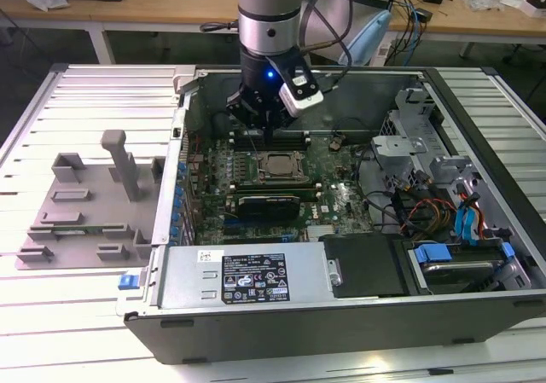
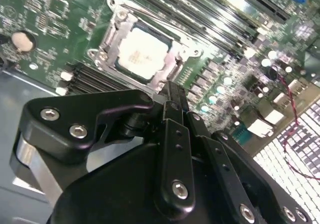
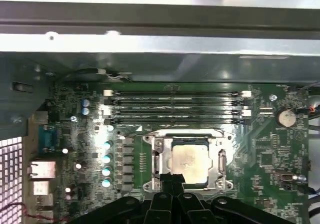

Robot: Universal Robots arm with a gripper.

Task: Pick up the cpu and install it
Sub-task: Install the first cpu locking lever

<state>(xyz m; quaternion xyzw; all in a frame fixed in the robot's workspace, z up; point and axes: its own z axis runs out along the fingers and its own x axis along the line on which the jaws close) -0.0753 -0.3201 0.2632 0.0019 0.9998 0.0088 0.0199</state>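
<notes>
The cpu [image 1: 278, 166] lies flat in the socket frame [image 1: 277, 181] on the green motherboard [image 1: 341, 197] inside the open computer case. Its pale silvery top shows in both wrist views [image 2: 140, 55] [image 3: 189, 160], framed by the metal bracket [image 2: 112, 44]. My gripper [image 1: 268, 134] hangs just above the socket's far edge, apart from the chip. In both wrist views its black fingers [image 2: 171, 100] [image 3: 172, 180] meet in one narrow tip with nothing between them.
A grey plastic fixture [image 1: 85, 204] lies on the slatted table at the exterior view's left. The labelled power supply [image 1: 256, 276] fills the case's front. Drive bays and cables [image 1: 444, 229] crowd the exterior view's right. Memory slots [image 3: 172, 107] run beside the socket.
</notes>
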